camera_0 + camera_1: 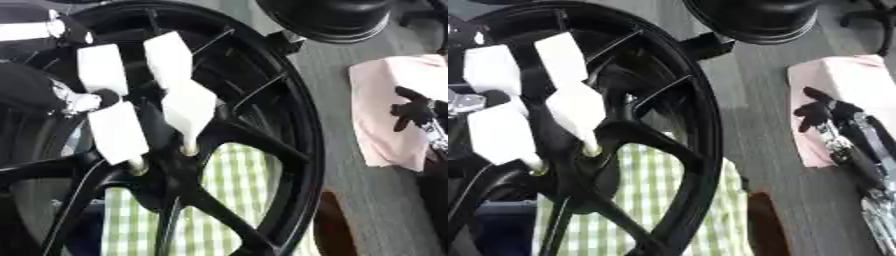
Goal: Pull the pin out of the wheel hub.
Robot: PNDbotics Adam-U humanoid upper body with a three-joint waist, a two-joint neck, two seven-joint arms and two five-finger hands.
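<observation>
Two white, blocky fingertips (188,120) of the left robot hand (114,100) pinch, seemingly, small brass pins (187,149) at the glossy black spoked wheel hub (179,172), right robot hand (820,112) curled beside it.

A grey, wood-grained surface (350,75) carries everything here. A large black wheel (302,130) lies flat on it, filling the left and centre of both views. Beneath and behind the wheel's lower spokes lies a green-and-white checked cloth (232,175), seen through the gaps between them. A pale pink cloth (842,85) lies flat on the grey surface at the right, directly under and behind the robot's right hand (820,112), which hangs over its lower part. A dark brown patch (765,225) shows low on the surface, below and to the left of that hand, beside the wheel's rim.
</observation>
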